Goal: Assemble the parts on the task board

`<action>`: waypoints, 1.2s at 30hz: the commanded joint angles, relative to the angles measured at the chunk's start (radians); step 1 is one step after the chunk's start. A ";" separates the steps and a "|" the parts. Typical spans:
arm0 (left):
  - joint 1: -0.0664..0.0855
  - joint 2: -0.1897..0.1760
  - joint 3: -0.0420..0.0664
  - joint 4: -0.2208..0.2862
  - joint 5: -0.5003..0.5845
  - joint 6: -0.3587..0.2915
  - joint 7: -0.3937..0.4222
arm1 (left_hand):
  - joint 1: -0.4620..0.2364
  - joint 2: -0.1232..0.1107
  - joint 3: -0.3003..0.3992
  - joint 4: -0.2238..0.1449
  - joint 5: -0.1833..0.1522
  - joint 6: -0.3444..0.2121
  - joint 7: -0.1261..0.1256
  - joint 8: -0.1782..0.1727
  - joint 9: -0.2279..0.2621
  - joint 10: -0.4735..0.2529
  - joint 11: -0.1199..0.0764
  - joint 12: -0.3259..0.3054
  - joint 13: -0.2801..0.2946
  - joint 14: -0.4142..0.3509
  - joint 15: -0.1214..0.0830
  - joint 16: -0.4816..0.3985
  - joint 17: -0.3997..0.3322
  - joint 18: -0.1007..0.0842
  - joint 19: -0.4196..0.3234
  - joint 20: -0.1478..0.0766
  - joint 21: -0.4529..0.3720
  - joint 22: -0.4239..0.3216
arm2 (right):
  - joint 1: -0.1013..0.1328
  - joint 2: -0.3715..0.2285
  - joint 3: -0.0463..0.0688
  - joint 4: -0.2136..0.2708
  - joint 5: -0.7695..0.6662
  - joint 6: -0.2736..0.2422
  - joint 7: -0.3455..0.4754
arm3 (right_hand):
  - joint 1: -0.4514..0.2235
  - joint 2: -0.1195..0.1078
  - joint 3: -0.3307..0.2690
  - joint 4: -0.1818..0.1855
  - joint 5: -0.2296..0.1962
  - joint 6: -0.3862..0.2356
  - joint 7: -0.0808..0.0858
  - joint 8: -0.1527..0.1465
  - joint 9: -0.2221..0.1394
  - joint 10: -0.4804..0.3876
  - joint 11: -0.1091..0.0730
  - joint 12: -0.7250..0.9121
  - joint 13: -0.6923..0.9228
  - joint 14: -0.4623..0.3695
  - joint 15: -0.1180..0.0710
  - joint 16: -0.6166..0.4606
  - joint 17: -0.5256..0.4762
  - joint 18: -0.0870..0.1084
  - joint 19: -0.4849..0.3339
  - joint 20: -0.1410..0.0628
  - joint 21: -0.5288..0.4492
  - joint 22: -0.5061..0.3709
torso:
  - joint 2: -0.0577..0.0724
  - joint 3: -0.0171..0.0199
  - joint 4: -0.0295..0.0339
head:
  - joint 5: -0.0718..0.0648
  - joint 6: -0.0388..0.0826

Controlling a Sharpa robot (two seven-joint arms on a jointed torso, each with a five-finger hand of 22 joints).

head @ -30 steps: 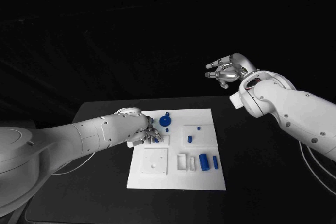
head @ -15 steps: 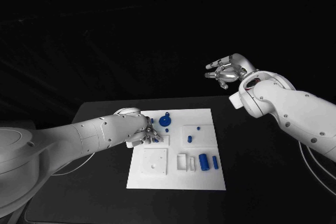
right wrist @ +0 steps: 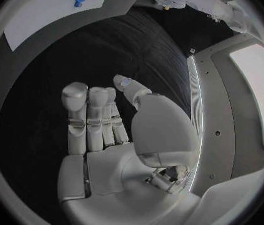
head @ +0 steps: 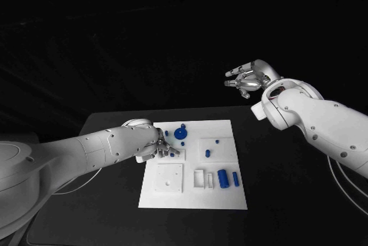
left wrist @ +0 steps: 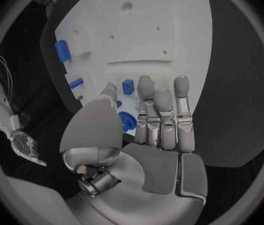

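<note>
The task board [head: 195,163] lies flat in the middle of the black table [head: 284,193], its long side running away from the robot. On it, a round blue part [head: 181,132] sits near the far edge, with a small blue piece [head: 166,132] just beside it. Two small blue pegs [head: 209,149] stand in a raised white block toward the board's middle. Nearer the robot, a thick blue cylinder [head: 223,178] and a thinner blue bar [head: 235,178] lie side by side, close to each other (whether they touch cannot be told).

The left hand [head: 161,148] hovers low over the board's left edge, between the round part and a square white plate [head: 170,177] set into the board. In the left wrist view, the left hand [left wrist: 138,130] has its fingers [left wrist: 164,110] partly curled and close together, the thumb apart, and nothing held; a small blue block [left wrist: 127,86] shows on the board between the thumb tip and the fingertips.

The right hand [head: 247,78] is raised high, well apart from the board, beyond the table's far right corner. The right wrist view shows its fingers [right wrist: 89,116] partly curled and empty, holding nothing.
</note>
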 commanded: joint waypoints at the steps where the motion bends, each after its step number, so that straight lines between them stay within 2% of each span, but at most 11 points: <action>1: 0.000 -0.003 0.001 0.008 0.026 -0.022 0.027 | 0.005 -0.020 -0.065 0.037 -0.003 -0.004 0.004 -0.006 -0.001 -0.001 0.007 0.001 -0.001 -0.007 0.004 0.001 0.000 -0.007 0.001 -0.001 -0.005 0.017 | -0.001 0.000 0.000 0.000 -0.003 0.011 0.003 | -0.004 0.002 0.004 -0.002 0.003 0.001 0.004 -0.005 -0.001 -0.008 -0.002 0.003 -0.002 -0.003 -0.004 0.000 0.001 0.018 -0.007 0.001 0.006 0.090 | 0.000 0.0013 -0.0024 | 0.000 0.001; 10: 0.001 -0.026 0.007 0.035 0.044 -0.032 0.034 | 0.009 -0.013 -0.109 0.053 -0.004 -0.003 0.004 -0.009 0.001 -0.002 0.007 -0.004 -0.001 -0.009 0.004 0.000 0.002 -0.007 -0.001 -0.002 -0.007 0.017 | -0.002 -0.003 0.000 0.000 -0.003 0.010 0.001 | -0.006 0.002 0.009 -0.002 0.004 0.001 0.004 -0.005 -0.001 -0.008 -0.002 0.003 -0.002 -0.003 -0.004 0.000 0.001 0.018 -0.007 0.001 0.004 0.090 | 0.000 -0.0018 0.0021 | -0.001 0.004; 13: 0.004 -0.047 0.031 0.062 0.052 -0.034 0.040 | 0.032 0.029 -0.078 0.040 -0.001 -0.001 0.005 -0.007 0.003 -0.006 0.009 -0.006 -0.002 -0.013 0.008 -0.004 -0.001 -0.007 -0.006 0.002 -0.011 0.015 | -0.002 -0.006 0.000 -0.001 -0.003 0.009 0.001 | -0.006 0.002 0.009 -0.002 0.004 0.001 0.004 -0.005 -0.001 -0.008 -0.002 0.003 -0.002 -0.003 -0.004 0.000 0.001 0.018 -0.007 0.001 0.004 0.090 | -0.001 -0.0016 0.0025 | 0.000 0.007; 17: 0.018 -0.075 0.061 0.096 0.060 -0.033 0.048 | 0.039 0.040 -0.070 0.028 0.001 -0.009 0.006 0.000 0.018 -0.012 0.010 -0.004 -0.002 -0.014 0.009 -0.006 -0.004 -0.007 -0.006 0.005 -0.020 0.014 | -0.002 -0.009 0.000 -0.004 -0.003 0.009 0.000 | -0.008 0.001 0.010 -0.001 0.004 0.001 0.004 -0.005 -0.001 -0.008 -0.002 0.003 -0.002 -0.003 -0.004 -0.001 0.001 0.018 -0.007 0.001 0.005 0.090 | 0.000 -0.0013 0.0021 | 0.004 0.012; 18: 0.026 -0.082 0.066 0.101 0.066 -0.031 0.051 | 0.043 0.053 -0.068 0.014 0.013 -0.013 0.007 0.001 0.022 -0.016 0.012 -0.004 -0.002 -0.017 0.011 -0.008 -0.005 -0.006 -0.007 0.006 -0.023 0.014 | -0.002 -0.010 0.000 -0.005 -0.003 0.009 0.000 | -0.008 0.001 0.010 -0.001 0.004 0.001 0.004 -0.005 -0.001 -0.008 -0.002 0.003 -0.002 -0.003 -0.004 -0.001 0.001 0.018 -0.007 0.001 0.005 0.090 | -0.001 -0.0011 0.0016 | 0.005 0.014; 20: 0.042 -0.091 0.075 0.102 0.086 -0.023 0.062 | 0.059 0.104 -0.076 -0.053 0.104 -0.020 0.010 0.002 0.027 -0.025 0.014 0.003 0.001 -0.024 0.013 -0.006 -0.006 -0.006 -0.010 0.009 -0.030 0.014 | -0.002 -0.011 0.000 -0.006 -0.003 0.010 0.000 | -0.008 0.001 0.010 -0.001 0.004 0.001 0.004 -0.005 -0.001 -0.008 -0.002 0.003 -0.002 -0.003 -0.004 -0.001 0.001 0.018 -0.007 0.001 0.005 0.090 | 0.000 0.0004 -0.0009 | 0.006 0.015; 24: 0.075 -0.096 0.082 0.071 0.135 0.006 0.081 | 0.069 0.199 -0.136 -0.173 0.160 -0.079 0.022 -0.013 0.008 -0.046 0.019 0.015 0.002 -0.042 0.019 0.002 -0.009 -0.005 -0.017 0.014 -0.043 0.016 | -0.002 -0.011 0.000 -0.006 -0.003 0.012 0.000 | -0.008 0.001 0.010 -0.001 0.004 0.001 0.004 -0.005 -0.001 -0.008 -0.002 0.003 -0.002 -0.003 -0.004 -0.001 0.001 0.018 -0.007 0.001 0.005 0.090 | 0.000 0.0018 -0.0025 | 0.007 0.017; 26: 0.086 -0.092 0.084 0.048 0.150 0.023 0.088 | 0.091 0.220 -0.142 -0.200 0.271 -0.121 0.039 -0.035 -0.087 -0.052 0.028 0.012 -0.001 -0.048 0.023 0.001 -0.011 -0.005 -0.020 0.017 -0.048 0.016 | -0.002 -0.010 0.000 -0.006 -0.003 0.012 -0.001 | -0.008 0.001 0.010 -0.001 0.004 0.001 0.004 -0.005 -0.001 -0.008 -0.002 0.003 -0.002 -0.003 -0.004 -0.001 0.001 0.018 -0.007 0.001 0.005 0.090 | 0.001 0.0017 -0.0028 | 0.006 0.018; 28: 0.096 -0.080 0.085 0.004 0.165 0.047 0.097 | 0.109 0.235 -0.150 -0.223 0.322 -0.122 0.042 -0.023 -0.145 -0.056 0.031 0.008 -0.004 -0.052 0.026 -0.001 -0.014 -0.003 -0.022 0.020 -0.053 0.015 | -0.002 -0.010 0.000 -0.005 -0.003 0.013 -0.001 | -0.008 0.001 0.010 -0.001 0.004 0.001 0.004 -0.005 -0.001 -0.008 -0.002 0.003 -0.002 -0.003 -0.004 -0.001 0.001 0.018 -0.007 0.001 0.005 0.090 | 0.001 0.0021 -0.0030 | 0.006 0.021; 34: 0.105 -0.034 0.087 -0.107 0.169 0.080 0.120 | 0.133 0.276 -0.179 -0.261 0.374 -0.163 0.049 0.054 -0.304 -0.067 0.034 0.009 -0.010 -0.059 0.031 0.000 -0.022 0.000 -0.022 0.026 -0.068 0.017 | -0.002 -0.012 0.000 -0.001 -0.005 0.014 -0.002 | -0.009 0.001 0.012 0.000 0.006 0.002 0.004 -0.005 -0.001 -0.007 -0.002 0.003 -0.003 -0.002 -0.004 0.000 0.001 0.018 -0.006 0.001 0.007 0.090 | 0.005 0.0007 -0.0012 | 0.001 0.026; 36: 0.106 -0.018 0.087 -0.140 0.163 0.091 0.127 | 0.128 0.282 -0.185 -0.257 0.382 -0.187 0.065 0.038 -0.382 -0.072 0.039 0.014 -0.009 -0.060 0.036 0.002 -0.023 0.002 -0.022 0.029 -0.070 0.017 | -0.002 -0.013 0.000 0.001 -0.007 0.014 -0.002 | -0.011 0.001 0.012 0.001 0.008 0.002 0.004 -0.005 -0.001 -0.007 -0.002 0.004 -0.003 -0.002 -0.004 -0.002 0.000 0.018 -0.007 0.001 0.007 0.090 | 0.006 0.0014 -0.0025 | 0.002 0.027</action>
